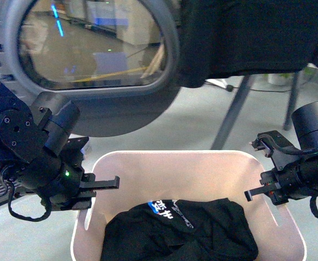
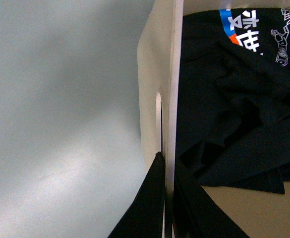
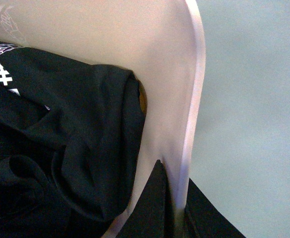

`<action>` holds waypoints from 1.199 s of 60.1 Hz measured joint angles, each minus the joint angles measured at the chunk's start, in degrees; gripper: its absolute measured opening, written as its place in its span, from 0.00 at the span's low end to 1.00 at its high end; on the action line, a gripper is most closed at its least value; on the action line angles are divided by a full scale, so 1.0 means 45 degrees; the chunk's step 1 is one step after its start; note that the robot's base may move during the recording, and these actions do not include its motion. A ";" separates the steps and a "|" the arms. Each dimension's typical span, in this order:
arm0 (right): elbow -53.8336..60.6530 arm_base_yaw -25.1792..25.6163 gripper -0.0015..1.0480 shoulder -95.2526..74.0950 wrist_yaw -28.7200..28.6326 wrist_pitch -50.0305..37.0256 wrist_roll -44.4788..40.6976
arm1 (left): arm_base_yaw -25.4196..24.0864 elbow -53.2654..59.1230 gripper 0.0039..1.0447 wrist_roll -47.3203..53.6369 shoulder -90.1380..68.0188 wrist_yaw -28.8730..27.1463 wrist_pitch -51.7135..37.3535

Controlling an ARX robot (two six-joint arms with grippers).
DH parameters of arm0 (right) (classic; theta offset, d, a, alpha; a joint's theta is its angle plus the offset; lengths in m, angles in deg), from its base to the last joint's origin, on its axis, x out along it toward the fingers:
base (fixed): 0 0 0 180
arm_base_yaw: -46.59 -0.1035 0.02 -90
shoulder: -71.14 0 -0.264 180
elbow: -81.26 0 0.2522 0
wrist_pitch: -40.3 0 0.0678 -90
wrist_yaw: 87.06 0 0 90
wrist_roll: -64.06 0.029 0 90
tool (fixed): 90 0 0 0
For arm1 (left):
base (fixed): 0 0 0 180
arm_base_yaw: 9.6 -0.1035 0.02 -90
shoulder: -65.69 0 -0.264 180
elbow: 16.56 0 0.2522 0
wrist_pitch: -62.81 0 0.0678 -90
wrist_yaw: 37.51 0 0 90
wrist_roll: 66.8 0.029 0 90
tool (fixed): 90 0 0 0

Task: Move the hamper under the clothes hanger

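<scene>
Hamper (image 1: pixel 175 174): beige plastic tub with smooth walls, rounded corners and a slot handle cut in each short side. It stands on the pale floor right in front of me, between my two arms.

Contents: a crumpled black garment (image 1: pixel 191 228) with blue-and-white print, lying low inside.

Left pincer (image 2: pixel 168 161): clenched on the tub's left wall just by the slot, one finger inside and one outside.

Right pincer (image 3: pixel 175 173): likewise clenched on the right wall, straddling the rim.

Step in hand, as I judge it: carry or slide the tub forward. I should drive both arms at one pace and one height so the thin walls don't twist or slip free, and steer the far right corner clear of the slanted leg.

Clothes rack (image 1: pixel 234 111): grey slanted legs just beyond the far wall; its bar is out of view.

Hanging dark cloth (image 1: pixel 245 38): above and past the tub, so I reckon the tub is not yet fully beneath it.
</scene>
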 joint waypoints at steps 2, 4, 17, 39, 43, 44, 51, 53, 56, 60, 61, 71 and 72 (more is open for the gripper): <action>0.0000 0.0000 0.03 0.0010 0.0053 0.0000 -0.0005 | 0.0000 0.0000 0.04 0.0000 0.0000 0.0029 0.0000; 0.0000 0.0000 0.03 0.0044 0.0068 0.0000 -0.0010 | 0.0000 0.0000 0.04 -0.0005 0.0000 0.0039 0.0000; 0.0005 0.0005 0.03 0.0049 0.0034 0.0000 -0.0005 | 0.0000 0.0000 0.04 0.0000 0.0000 0.0000 0.0000; 0.0005 0.0019 0.03 0.0049 0.0029 0.0000 -0.0005 | 0.0010 0.0000 0.04 0.0000 0.0000 0.0029 0.0000; 0.0005 0.0015 0.03 0.0049 0.0019 0.0000 -0.0010 | 0.0010 0.0000 0.04 0.0000 0.0000 0.0019 0.0000; 0.0005 0.0010 0.03 0.0049 0.0019 0.0000 -0.0005 | 0.0010 0.0000 0.04 0.0000 0.0000 0.0000 0.0000; 0.0005 0.0010 0.03 0.0049 0.0024 0.0000 -0.0005 | 0.0010 0.0000 0.04 0.0000 0.0010 -0.0010 0.0000; 0.0005 0.0015 0.03 0.0049 0.0024 0.0000 -0.0005 | 0.0010 0.0000 0.04 0.0000 0.0010 -0.0010 0.0000; 0.0005 0.0015 0.03 0.0049 0.0034 0.0000 -0.0010 | 0.0010 0.0000 0.04 0.0000 0.0010 0.0024 0.0000; 0.0005 0.0015 0.03 0.0049 0.0029 0.0000 -0.0005 | 0.0010 0.0000 0.04 0.0000 0.0010 0.0015 0.0000; 0.0015 0.0015 0.03 0.0049 0.0015 0.0000 -0.0005 | 0.0010 0.0000 0.04 0.0000 0.0010 -0.0005 0.0000; 0.0015 0.0019 0.03 0.0049 0.0034 0.0000 -0.0005 | 0.0010 0.0000 0.04 -0.0005 0.0010 0.0044 0.0000; 0.0010 0.0019 0.03 0.0049 0.0034 0.0000 -0.0005 | 0.0010 0.0000 0.04 0.0000 0.0010 0.0044 0.0000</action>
